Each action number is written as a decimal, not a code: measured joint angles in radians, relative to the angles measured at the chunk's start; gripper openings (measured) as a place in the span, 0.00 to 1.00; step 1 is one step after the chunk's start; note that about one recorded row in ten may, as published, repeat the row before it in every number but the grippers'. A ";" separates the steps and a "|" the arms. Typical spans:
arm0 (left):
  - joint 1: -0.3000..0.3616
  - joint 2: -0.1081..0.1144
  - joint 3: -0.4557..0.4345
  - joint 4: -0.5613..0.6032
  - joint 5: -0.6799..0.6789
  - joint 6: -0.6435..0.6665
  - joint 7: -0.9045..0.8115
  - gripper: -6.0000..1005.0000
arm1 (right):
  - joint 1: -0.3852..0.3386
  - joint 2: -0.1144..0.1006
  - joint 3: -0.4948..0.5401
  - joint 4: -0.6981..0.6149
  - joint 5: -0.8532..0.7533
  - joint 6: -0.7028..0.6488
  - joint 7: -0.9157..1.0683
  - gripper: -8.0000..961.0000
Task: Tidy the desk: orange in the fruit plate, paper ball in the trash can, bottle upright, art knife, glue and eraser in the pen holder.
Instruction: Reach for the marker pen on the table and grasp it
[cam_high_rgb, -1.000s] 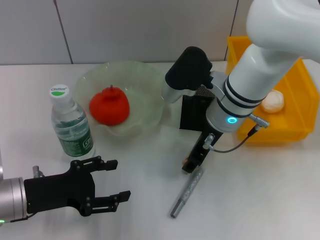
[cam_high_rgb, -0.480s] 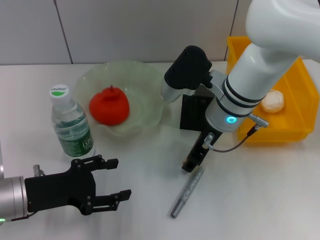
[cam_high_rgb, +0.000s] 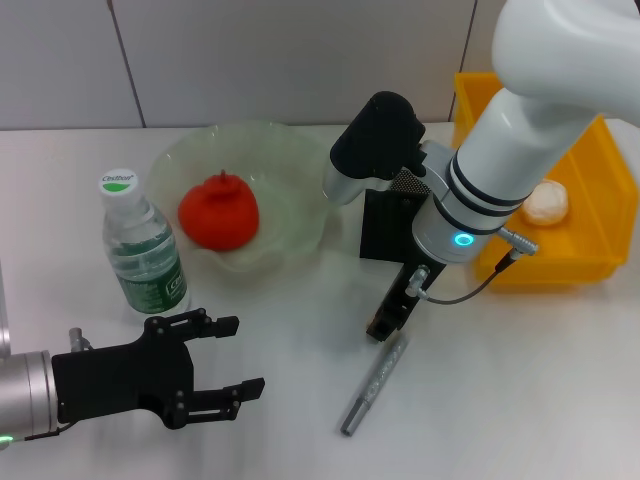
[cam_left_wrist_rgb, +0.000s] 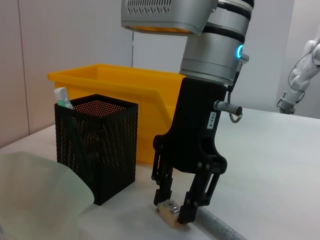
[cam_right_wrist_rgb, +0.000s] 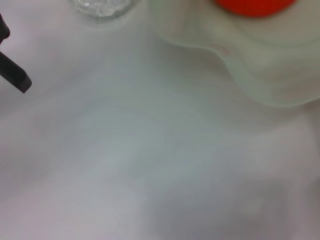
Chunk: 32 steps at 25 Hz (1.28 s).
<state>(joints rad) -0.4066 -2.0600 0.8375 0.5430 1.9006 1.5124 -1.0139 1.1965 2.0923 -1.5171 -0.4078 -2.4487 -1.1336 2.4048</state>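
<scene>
I count one eraser (cam_left_wrist_rgb: 169, 212), printed label unreadable, between my right pincer's (cam_left_wrist_rgb: 183, 209) closing fingers; left pincer (cam_high_rgb: 226, 356) idles open.

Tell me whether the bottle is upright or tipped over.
Upright: the bottle stands on its base on the table, white cap on top, beside the fruit plate.

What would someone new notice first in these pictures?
The right pincer is down at the table beside the black pen holder, its fingers around the small eraser. Behind sit the yellow trash can holding the paper ball and the orange in the fruit plate.
</scene>
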 joint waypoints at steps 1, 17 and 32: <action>0.000 0.000 0.000 0.000 0.000 0.000 0.000 0.81 | 0.000 0.000 0.000 0.001 0.000 0.000 0.000 0.51; -0.001 0.000 -0.002 0.000 0.000 -0.002 0.000 0.80 | -0.082 -0.011 0.014 -0.259 -0.007 -0.138 0.063 0.43; -0.001 0.000 -0.002 0.000 0.000 -0.001 0.000 0.80 | -0.090 -0.060 0.445 -0.670 -0.304 -0.442 0.126 0.49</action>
<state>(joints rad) -0.4080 -2.0601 0.8355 0.5425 1.9006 1.5111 -1.0139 1.1064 2.0320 -1.0719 -1.0773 -2.7527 -1.5755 2.5308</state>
